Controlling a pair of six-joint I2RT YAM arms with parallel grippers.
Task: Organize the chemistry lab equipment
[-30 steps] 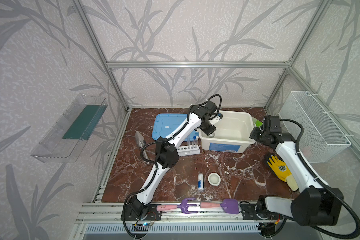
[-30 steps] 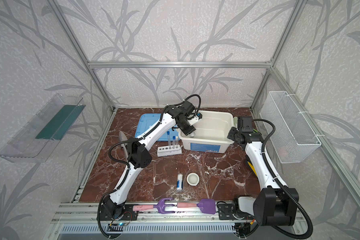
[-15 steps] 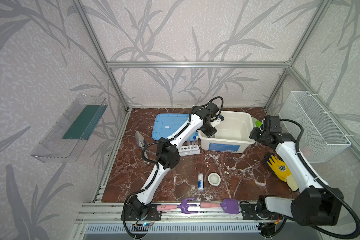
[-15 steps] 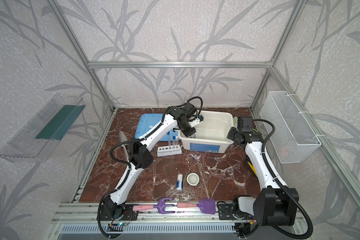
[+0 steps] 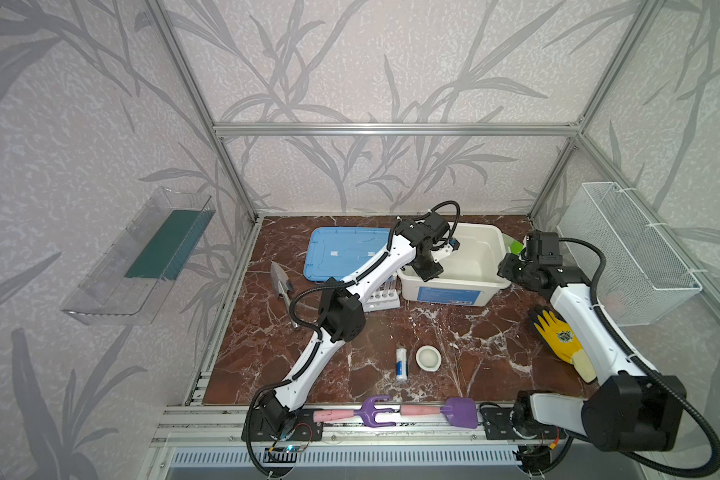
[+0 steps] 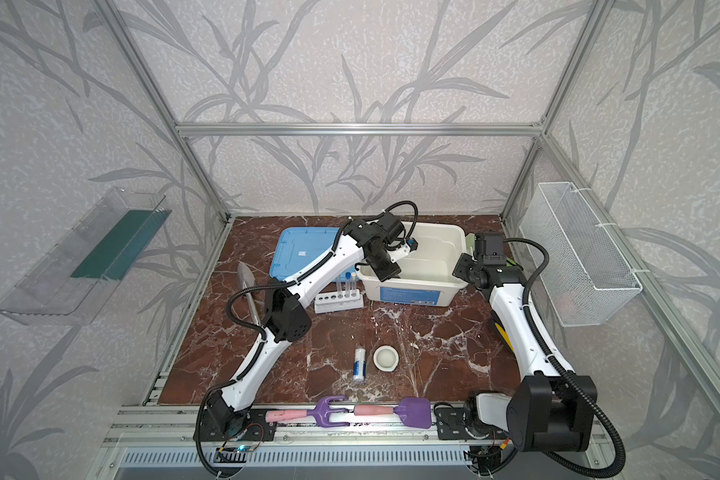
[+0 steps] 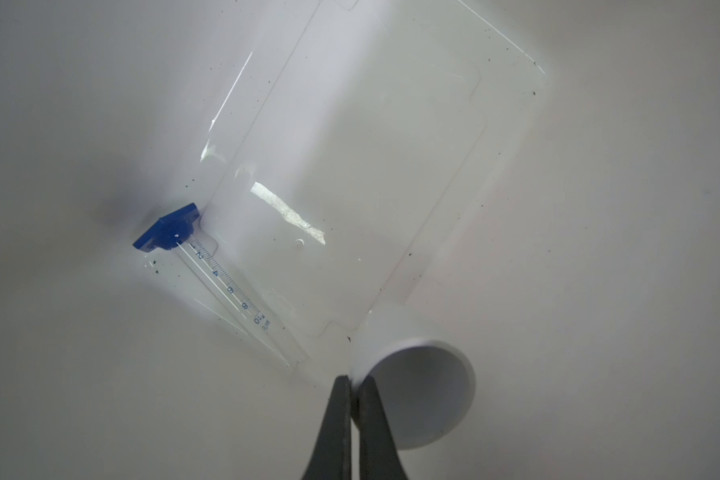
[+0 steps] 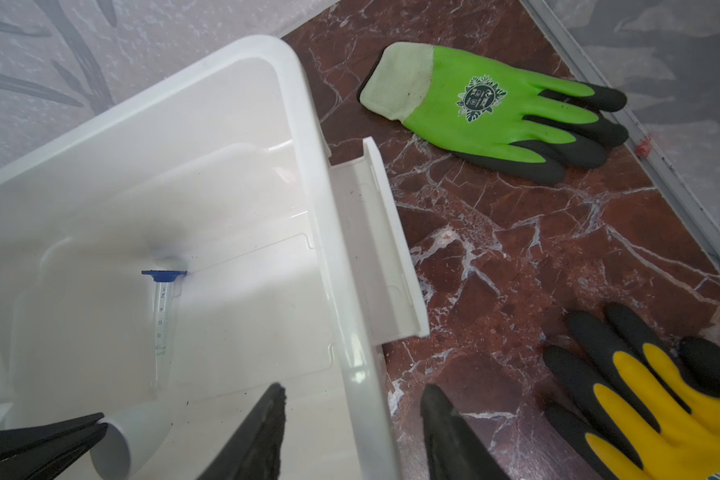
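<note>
Left end effector (image 7: 351,380): is pinching the rim of the small white cup (image 7: 416,386) between nearly closed jaws, and is carrying it tilted with its mouth facing the wrist camera.
Small white cup: is hanging inside the white tub (image 5: 491,293), low at its near-left corner. I cannot tell whether it is touching the tub floor.
Change: the left arm is edging a little further right and deeper over the tub than a second ago. The right arm and everything on the table (image 5: 474,340) are staying where they were.
Test tube (image 7: 225,286): is lying flat on the tub floor, with its blue cap against the far wall, near the cup but apart from it.
Right end effector (image 8: 352,401): is hovering half-open and empty at the tub's right rim, one finger over the inside and one over the outside. It is probably standing by to steady the tub.
Meaning: the cup is probably about to be set down, so the next call is a gentle release clear of the tube.
Still waiting: the white bottle (image 5: 400,365) and the white bowl (image 5: 428,357) are lying side by side in the near middle. The rack (image 6: 337,300) is standing just left of the tub.
</note>
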